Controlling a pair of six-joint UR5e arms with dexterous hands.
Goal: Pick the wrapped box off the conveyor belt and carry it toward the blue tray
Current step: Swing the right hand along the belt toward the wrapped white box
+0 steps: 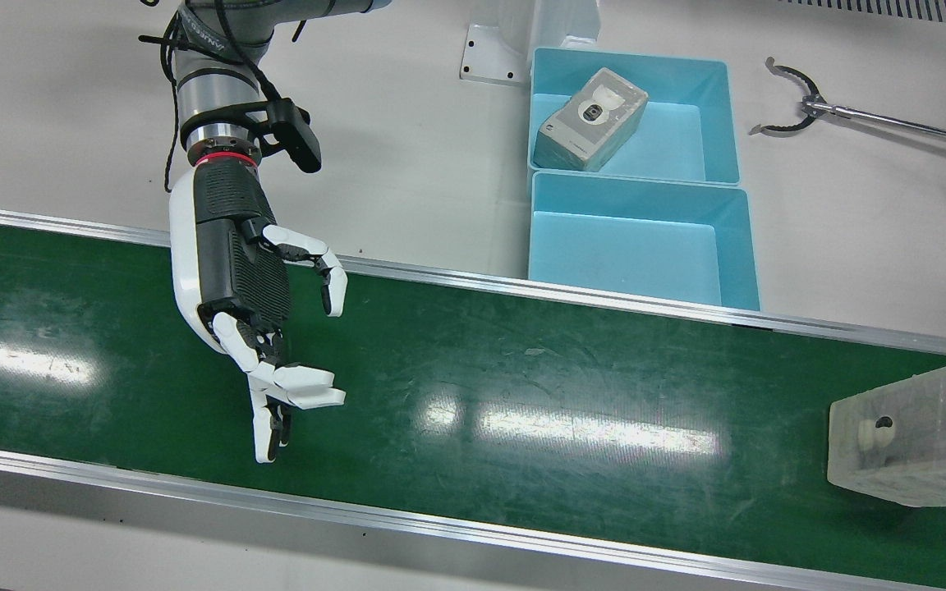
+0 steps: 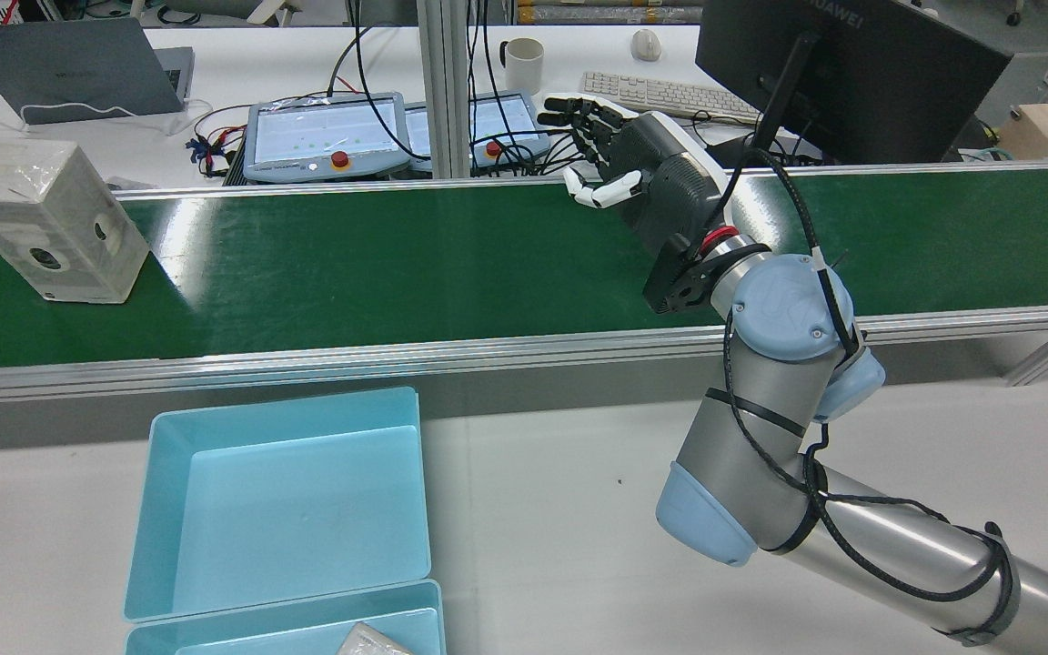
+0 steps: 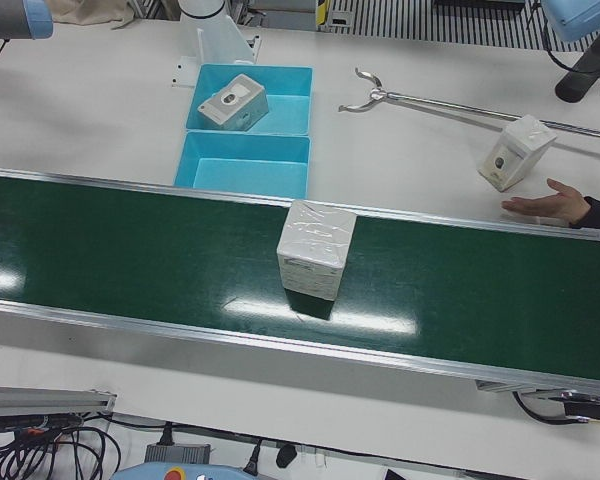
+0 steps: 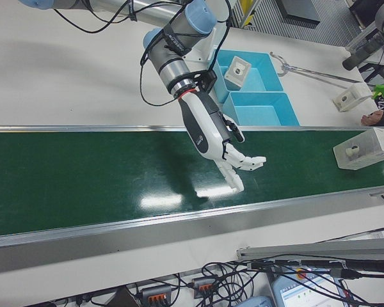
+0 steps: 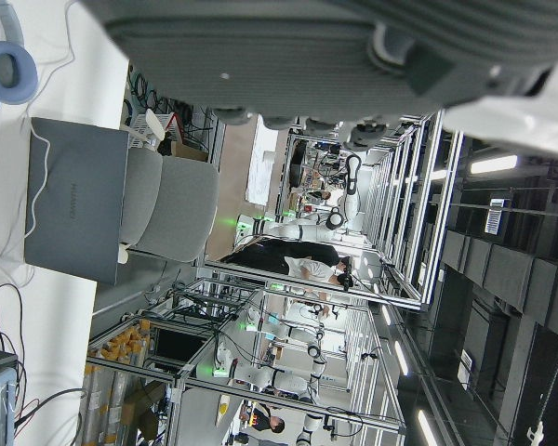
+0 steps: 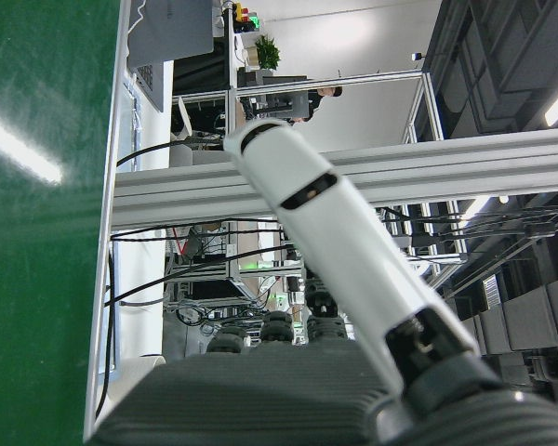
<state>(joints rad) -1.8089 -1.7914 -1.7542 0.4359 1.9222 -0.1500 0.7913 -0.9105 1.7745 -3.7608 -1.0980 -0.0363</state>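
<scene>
A wrapped white box (image 1: pixel 912 443) stands on the green conveyor belt (image 1: pixel 522 369) near its right end in the front view. It also shows in the rear view (image 2: pixel 46 223) and in the left-front view (image 3: pixel 315 250). My right hand (image 1: pixel 259 328) hovers over the belt far to the left of the box, open and empty, with its fingers spread. It also shows in the rear view (image 2: pixel 633 177). Two blue trays (image 1: pixel 645 246) sit side by side behind the belt. My left hand shows only as a grey palm (image 5: pixel 353 46) in its own view.
The farther blue tray (image 1: pixel 703 107) holds another wrapped box (image 1: pixel 592 119). A long grabber tool (image 1: pixel 793 103) lies on the table to the right of the trays. A third wrapped box (image 3: pixel 515 150) and a person's hand (image 3: pixel 545 205) are behind the belt.
</scene>
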